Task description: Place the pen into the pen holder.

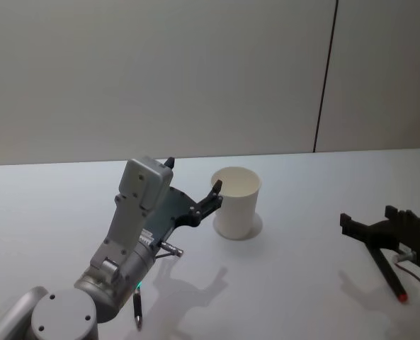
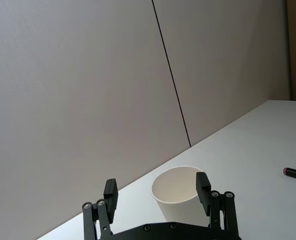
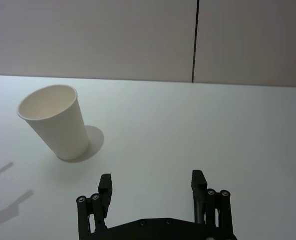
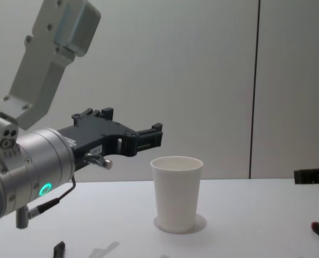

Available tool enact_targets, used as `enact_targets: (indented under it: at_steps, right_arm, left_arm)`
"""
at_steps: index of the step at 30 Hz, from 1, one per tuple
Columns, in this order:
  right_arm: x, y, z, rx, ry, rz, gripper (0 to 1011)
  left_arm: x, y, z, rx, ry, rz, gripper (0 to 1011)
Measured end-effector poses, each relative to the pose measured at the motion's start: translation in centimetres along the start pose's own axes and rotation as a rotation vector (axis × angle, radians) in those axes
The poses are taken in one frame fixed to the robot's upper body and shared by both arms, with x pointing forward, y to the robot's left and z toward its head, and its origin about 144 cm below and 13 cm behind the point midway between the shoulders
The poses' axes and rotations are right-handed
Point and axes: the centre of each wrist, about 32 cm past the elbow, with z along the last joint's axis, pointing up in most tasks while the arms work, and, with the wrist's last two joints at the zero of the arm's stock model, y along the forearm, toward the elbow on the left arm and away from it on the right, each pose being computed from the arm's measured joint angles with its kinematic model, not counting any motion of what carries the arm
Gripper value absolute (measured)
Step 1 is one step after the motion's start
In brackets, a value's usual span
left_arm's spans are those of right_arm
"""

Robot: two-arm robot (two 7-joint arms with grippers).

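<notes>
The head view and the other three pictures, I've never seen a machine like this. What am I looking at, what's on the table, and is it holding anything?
This is a robot with two arms, each ending in a two-fingered gripper. The head view looks down from the robot's head. The chest view looks across the table from lower down. The other two come from a camera on each wrist, looking out past that arm's black fingers.

On the white table a paper cup stands upright; it serves as the pen holder, and nothing shows inside it. Two pens lie flat: a dark pen by the left arm and a red-ended pen near the right gripper.

The left gripper hovers open beside the cup's rim. The right gripper hangs open above the table, off to the cup's right. Neither holds anything.
</notes>
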Motion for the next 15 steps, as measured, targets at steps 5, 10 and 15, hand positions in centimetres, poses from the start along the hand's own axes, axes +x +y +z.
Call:
enact_targets:
  at_steps: [5,10,15]
  right_arm:
    - [0.6,0.9,0.7,-0.061,0.004,-0.003,1002]
    - [1.0,1.7,1.2,-0.107,0.0,-0.006,1002]
    - [1.4,2.4,1.8,-0.16,-0.004,-0.007,1002]
  left_arm:
    - [0.0,0.0,0.0,0.0,0.0,0.0,1000]
    - [0.0,0.0,0.0,0.0,0.0,0.0,1000]
    - [0.0,0.0,0.0,0.0,0.0,0.0,1000]
